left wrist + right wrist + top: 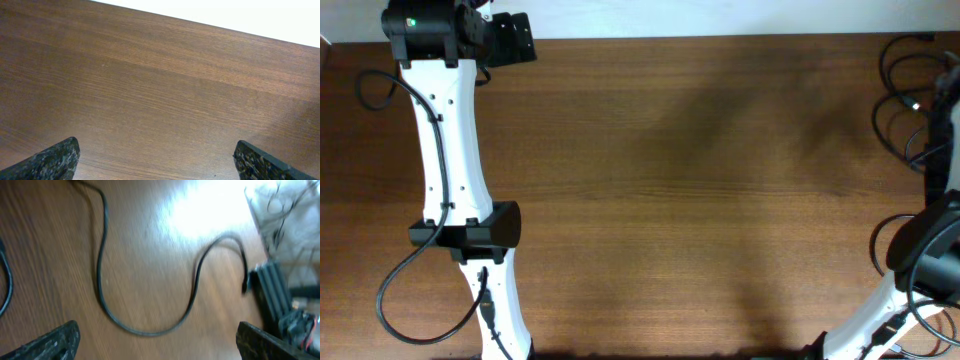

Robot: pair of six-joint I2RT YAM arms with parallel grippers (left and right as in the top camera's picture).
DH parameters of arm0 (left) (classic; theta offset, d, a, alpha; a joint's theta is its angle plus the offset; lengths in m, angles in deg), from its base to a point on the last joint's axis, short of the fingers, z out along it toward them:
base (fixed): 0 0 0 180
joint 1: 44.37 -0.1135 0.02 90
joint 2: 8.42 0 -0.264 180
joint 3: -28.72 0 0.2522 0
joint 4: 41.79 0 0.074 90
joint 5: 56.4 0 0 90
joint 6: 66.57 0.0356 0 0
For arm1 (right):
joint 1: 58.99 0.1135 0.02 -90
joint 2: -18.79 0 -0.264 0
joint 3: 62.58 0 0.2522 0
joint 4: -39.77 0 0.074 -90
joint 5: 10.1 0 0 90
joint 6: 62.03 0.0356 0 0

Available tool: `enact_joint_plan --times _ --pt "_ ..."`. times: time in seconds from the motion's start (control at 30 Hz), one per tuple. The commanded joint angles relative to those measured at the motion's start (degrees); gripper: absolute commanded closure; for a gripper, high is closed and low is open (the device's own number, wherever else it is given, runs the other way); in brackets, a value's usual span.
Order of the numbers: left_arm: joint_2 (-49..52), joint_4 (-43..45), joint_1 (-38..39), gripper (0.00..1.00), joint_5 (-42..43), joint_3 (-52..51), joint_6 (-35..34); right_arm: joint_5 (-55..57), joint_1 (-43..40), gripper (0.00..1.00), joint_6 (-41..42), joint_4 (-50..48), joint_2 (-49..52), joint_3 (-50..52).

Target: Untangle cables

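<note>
Step in hand: I judge this as the opening, the reach toward the tangle; nothing is gripped yet.
Cables (908,100): a bunch of black loops at the far right edge of the overhead frame, upper right, lying on the wooden surface (700,180).
Single cable (102,280): in the right wrist view one black strand snakes from the upper left down to the lower middle and back up to the right, ending near a black block (272,287). The view is blurred, so I cannot tell where it crosses other strands.
Left tool (156,150): spread wide, nothing between its fingers, over bare wood at the upper left of the overhead frame, well apart from the cables.
Right tool (156,329): also spread wide and holding nothing, with the strand's lower bend just ahead of it.
Next move: I would lower the right tool onto that lower bend, close on the one strand only, and draw it clear of the bunch. The left arm needs a long reach across before it can pin anything.
</note>
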Motion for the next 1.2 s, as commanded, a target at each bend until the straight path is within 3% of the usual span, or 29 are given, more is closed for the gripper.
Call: enact_joint_plan --times 0.0,0.07,0.17,0.2,0.23,0.3,0.4,0.53,0.6,0.77,0.93,1.03,1.1,1.17 --pt "-0.4 0.3 0.1 0.01 3.5 0.1 2.0 19.2 5.8 0.01 -1.9 0.0 -0.9 0.2" --pt "-0.4 1.0 0.2 0.01 3.5 0.1 2.0 21.9 10.9 0.01 -12.0 -2.8 -0.9 0.2" --pt "-0.4 2.1 0.9 0.01 3.4 0.1 2.1 17.3 18.1 0.01 -39.4 -13.0 -0.9 0.2" --pt "-0.4 2.3 1.4 0.01 3.4 0.1 2.3 11.1 21.4 0.01 -56.8 -19.6 -0.9 0.2" --pt "-0.4 2.4 1.7 0.01 3.4 0.1 2.6 5.3 23.0 0.01 -66.8 -22.9 -0.9 0.2" --pt "-0.4 2.4 2.0 0.01 3.4 0.1 3.8 -20.5 26.1 0.01 -93.9 -29.5 -0.9 0.2" --pt "-0.4 1.9 2.0 0.01 3.4 0.1 4.0 -47.6 26.0 0.01 -109.0 -31.3 -2.3 -0.6" --pt "-0.4 1.1 2.0 0.01 3.4 0.1 4.4 -53.7 21.5 0.01 -109.1 -32.2 -8.1 -1.7" --pt "-0.4 1.1 2.0 0.01 3.4 0.1 4.4 -53.7 19.3 0.01 -113.7 -34.1 -12.8 -1.8" --pt "-0.4 1.0 2.0 0.01 3.4 0.1 4.4 -51.9 16.8 0.01 -113.8 -61.9 -20.9 -1.8" --pt "-0.4 0.7 2.0 0.01 3.4 0.1 4.4 -48.3 14.3 0.01 -113.8 -55.1 -21.9 0.6" --pt "-0.4 -1.5 2.0 0.01 2.9 0.1 4.4 -47.5 12.2 0.01 -113.8 -63.3 -28.3 14.1" --pt "-0.4 -1.9 2.0 0.01 2.8 0.1 4.4 -39.9 12.2 0.01 -113.9 -75.2 -36.8 31.0" --pt "-0.4 -1.5 2.0 0.01 2.8 0.1 4.4 -36.0 12.2 0.01 -113.7 -83.0 -41.3 40.0"
